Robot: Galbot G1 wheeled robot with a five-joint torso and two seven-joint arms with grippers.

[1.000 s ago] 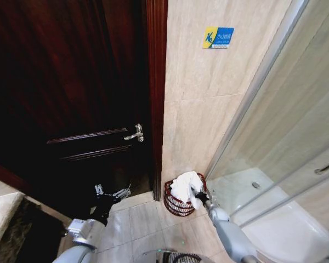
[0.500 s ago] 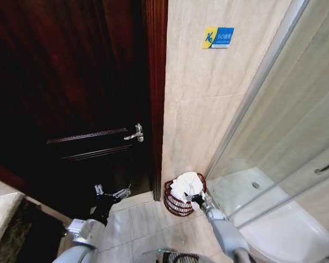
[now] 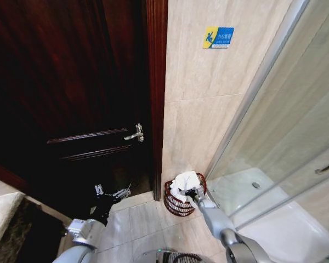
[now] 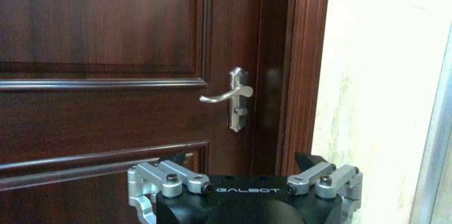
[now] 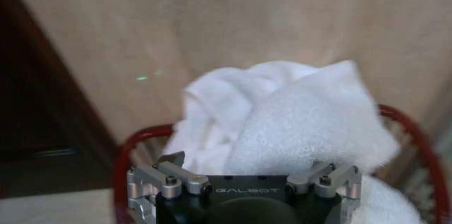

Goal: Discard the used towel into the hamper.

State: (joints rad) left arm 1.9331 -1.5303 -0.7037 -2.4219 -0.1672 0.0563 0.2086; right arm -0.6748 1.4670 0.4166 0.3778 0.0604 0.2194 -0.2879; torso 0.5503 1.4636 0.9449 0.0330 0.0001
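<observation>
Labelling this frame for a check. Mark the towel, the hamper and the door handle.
towel [image 5: 282, 128]: right wrist view, on the raised white fold.
hamper [image 3: 174, 205]: head view, on the ribbed front wall below the rim.
door handle [image 4: 224, 96]: left wrist view, on the silver lever.

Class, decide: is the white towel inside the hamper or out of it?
In. The towel sits bunched in the hamper, heaped above its red rim; right gripper beside it.

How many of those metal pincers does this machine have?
2. The left pincer is open, low in front of the dark door. The right pincer is open at the towel piled in the hamper.
</observation>
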